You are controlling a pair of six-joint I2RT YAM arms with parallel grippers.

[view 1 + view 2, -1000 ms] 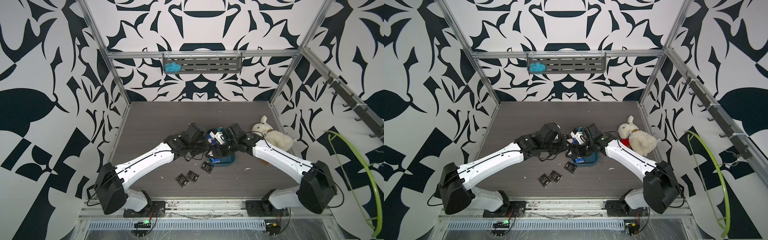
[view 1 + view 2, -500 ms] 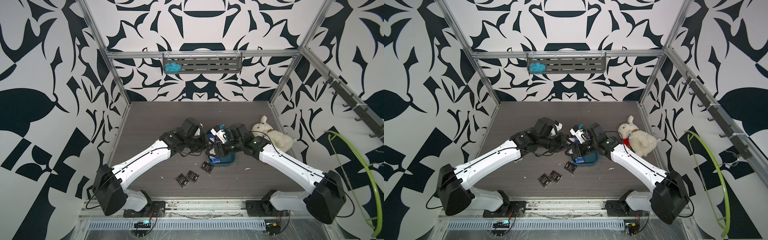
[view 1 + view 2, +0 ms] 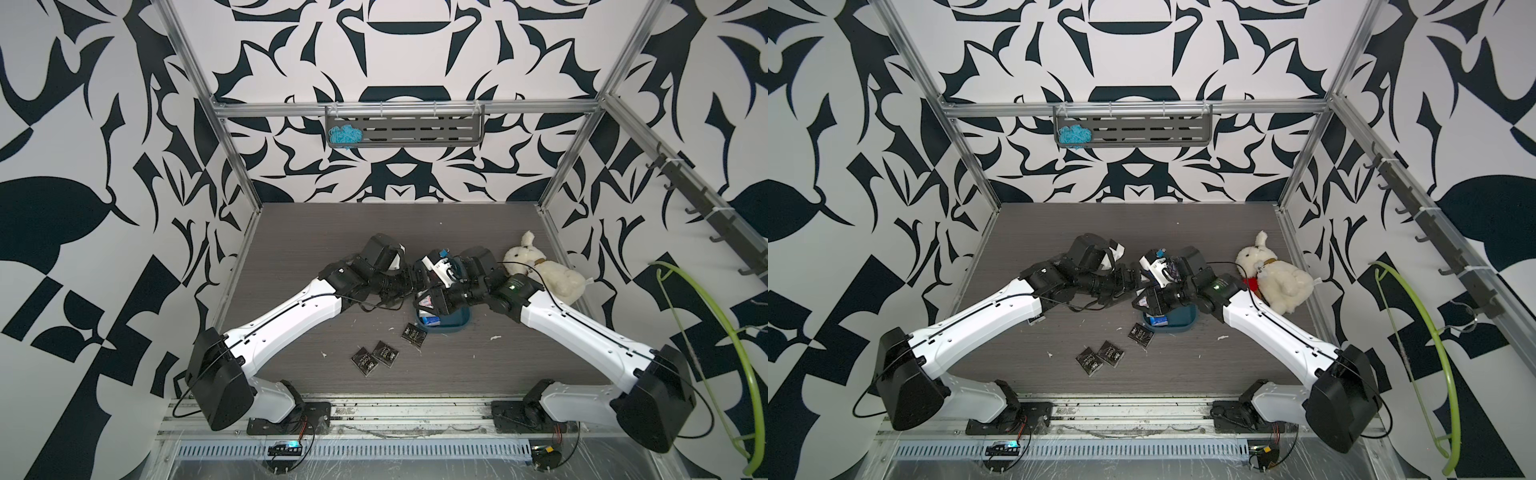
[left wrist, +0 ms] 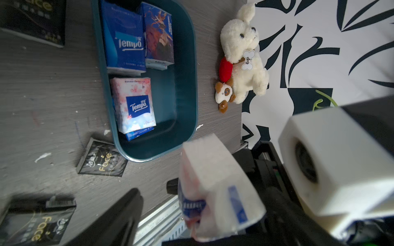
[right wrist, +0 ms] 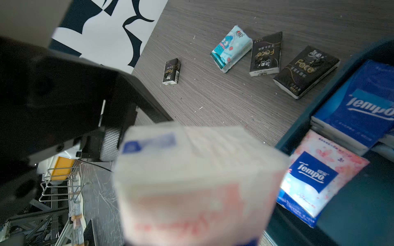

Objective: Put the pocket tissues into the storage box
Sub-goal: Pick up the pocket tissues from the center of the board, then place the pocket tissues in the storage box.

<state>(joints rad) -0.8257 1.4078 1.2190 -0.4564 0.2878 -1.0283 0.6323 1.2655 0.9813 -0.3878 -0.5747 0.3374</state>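
Right hand (image 3: 435,300): grasping a soft, film-wrapped pink-and-white tissue packet (image 5: 196,181) above the grained grey surface (image 4: 53,95). Left hand (image 3: 409,286): released, spread wide beside it. Adjacent rounded dark teal plastic storage box (image 4: 187,95) holds blue packets (image 4: 123,42) and a pink-white packet (image 4: 134,104); glossy black packets (image 4: 102,158) lie outside it.

In the box (image 3: 457,326), mid-table, several tissue packets (image 4: 125,42). Right of it, apart, a plush dog (image 3: 548,276). Before it, leftward, three more packets (image 3: 384,353) on the table (image 3: 332,241). On the back-wall shelf (image 3: 415,131), yarn (image 3: 343,135) at left end.
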